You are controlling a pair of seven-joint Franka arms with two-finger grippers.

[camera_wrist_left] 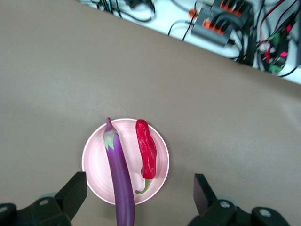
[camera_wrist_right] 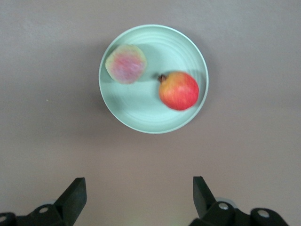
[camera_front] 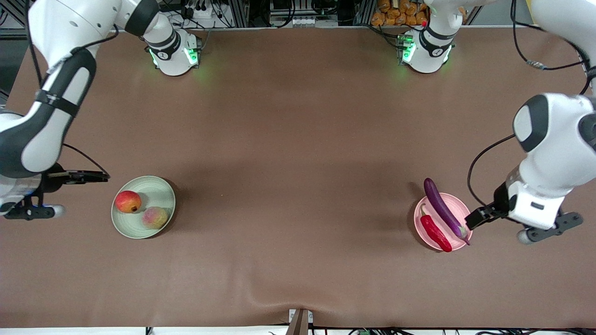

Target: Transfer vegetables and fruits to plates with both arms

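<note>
Chili pepper (camera_front: pixel 436 231) lowest in front view, on pink plate (camera_front: pixel 454 201), alongside eggplant (camera_front: pixel 444 209) overhanging rim at 11 o'clock; both glossy, likely slippery, grip mid-length. Pomegranate (camera_front: pixel 128 201), peach (camera_front: pixel 155 217) on green plate (camera_front: pixel 156 186). Left gripper (camera_front: pixel 479 215), right gripper (camera_front: pixel 88 176): fingers apart, empty.

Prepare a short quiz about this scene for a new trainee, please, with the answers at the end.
1. True or false: the eggplant and the chili pepper both lie on the pink plate.
2. What lies on the mint green plate?
3. Which is open: A, the left end effector only; B, the right end effector only; C, both?

Key:
1. True; the eggplant's ends stick out past the rim.
2. Two fruits: the red-orange one and the duller pinkish one, lying apart.
3. C. Both are open and hold nothing, each beside its plate at its own arm's end of the table.
</note>
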